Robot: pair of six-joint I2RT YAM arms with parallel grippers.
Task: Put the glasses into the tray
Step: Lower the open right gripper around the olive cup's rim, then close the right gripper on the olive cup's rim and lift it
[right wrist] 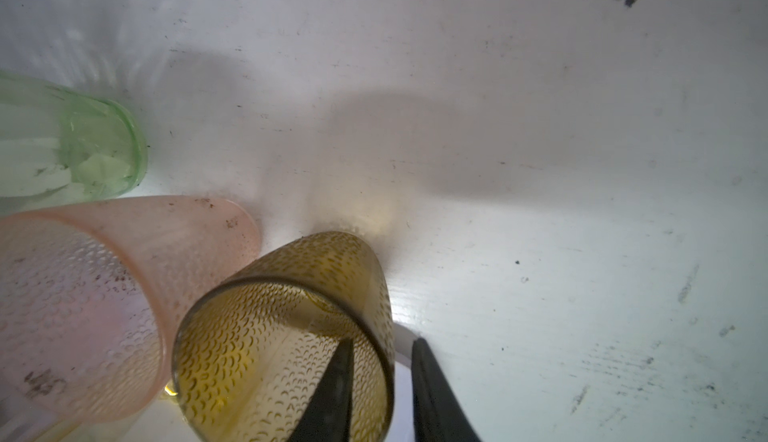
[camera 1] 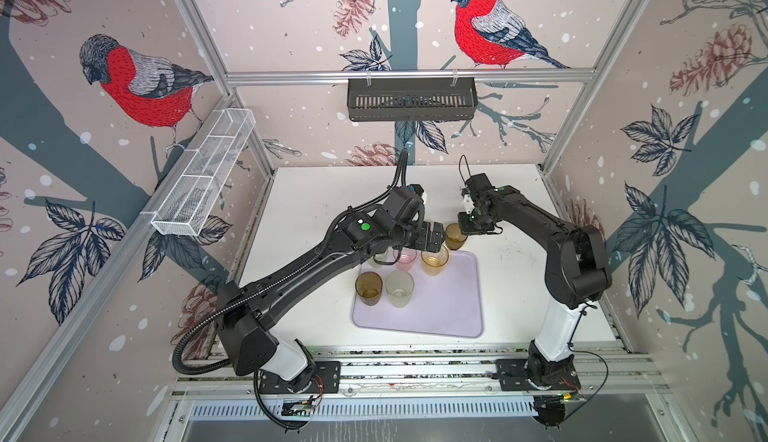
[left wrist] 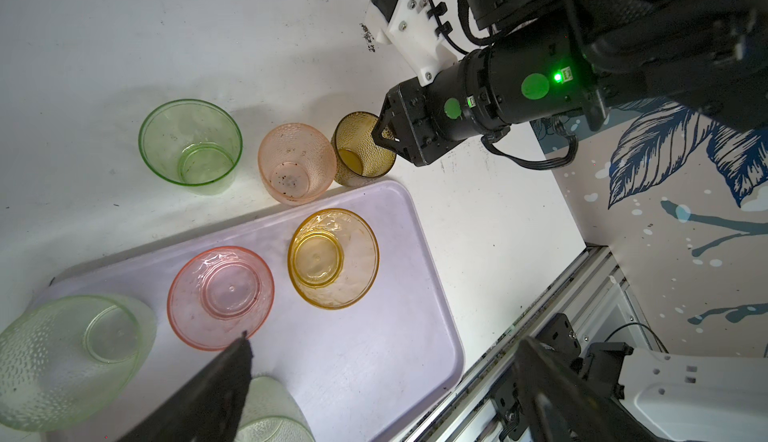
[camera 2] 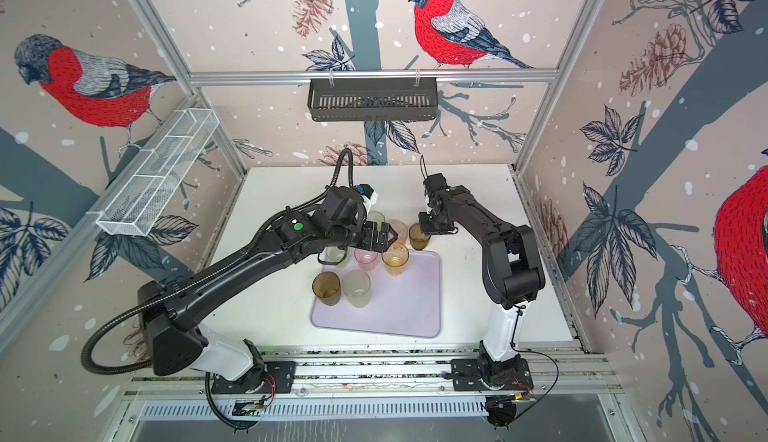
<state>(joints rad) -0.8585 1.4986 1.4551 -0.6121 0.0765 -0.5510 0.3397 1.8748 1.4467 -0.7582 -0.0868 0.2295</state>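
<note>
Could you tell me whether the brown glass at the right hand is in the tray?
Outside: the brown glass stands on the white table, just beyond the tray.
</note>
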